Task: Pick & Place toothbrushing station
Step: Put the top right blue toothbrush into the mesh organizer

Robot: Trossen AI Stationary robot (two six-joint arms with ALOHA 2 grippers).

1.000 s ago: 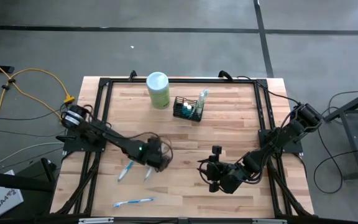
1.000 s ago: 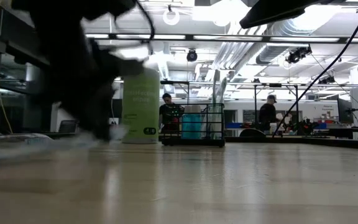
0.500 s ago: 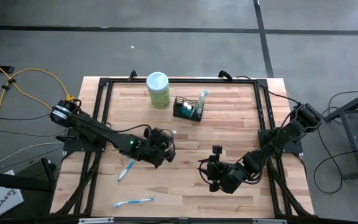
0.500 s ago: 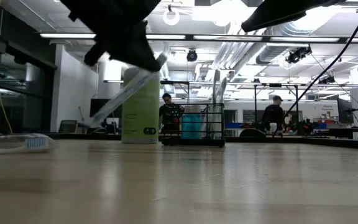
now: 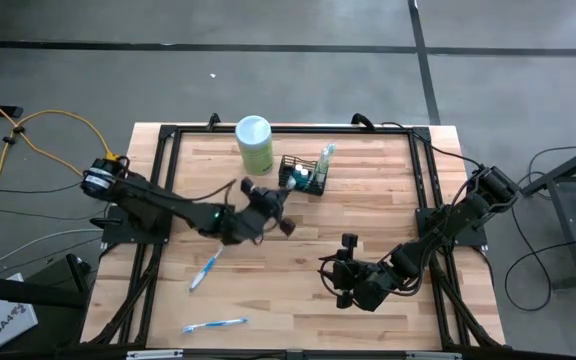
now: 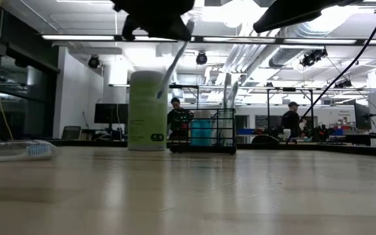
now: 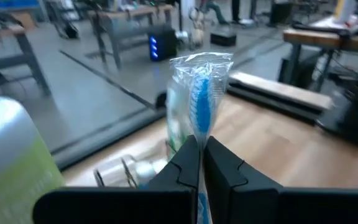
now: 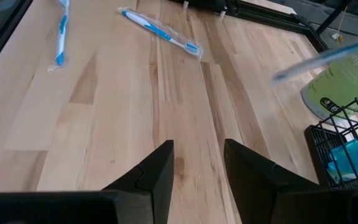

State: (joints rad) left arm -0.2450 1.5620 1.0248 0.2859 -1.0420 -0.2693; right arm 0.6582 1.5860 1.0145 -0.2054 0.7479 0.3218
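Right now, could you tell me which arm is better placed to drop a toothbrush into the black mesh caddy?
The left. Its gripper is shut on a wrapped toothbrush, raised beside the caddy. The right gripper is open, empty and farther away.

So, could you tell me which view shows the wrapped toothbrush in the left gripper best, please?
The left wrist view: the wrapped toothbrush stands mid-frame, pinched between the left gripper fingers. The high view hides most of it under the arm. The low view shows a pale angled stick; the right wrist view, a blurred streak.

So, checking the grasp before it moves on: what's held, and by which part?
The left claw pinches a wrapped toothbrush by its handle, brush head free. The right claw holds nothing.
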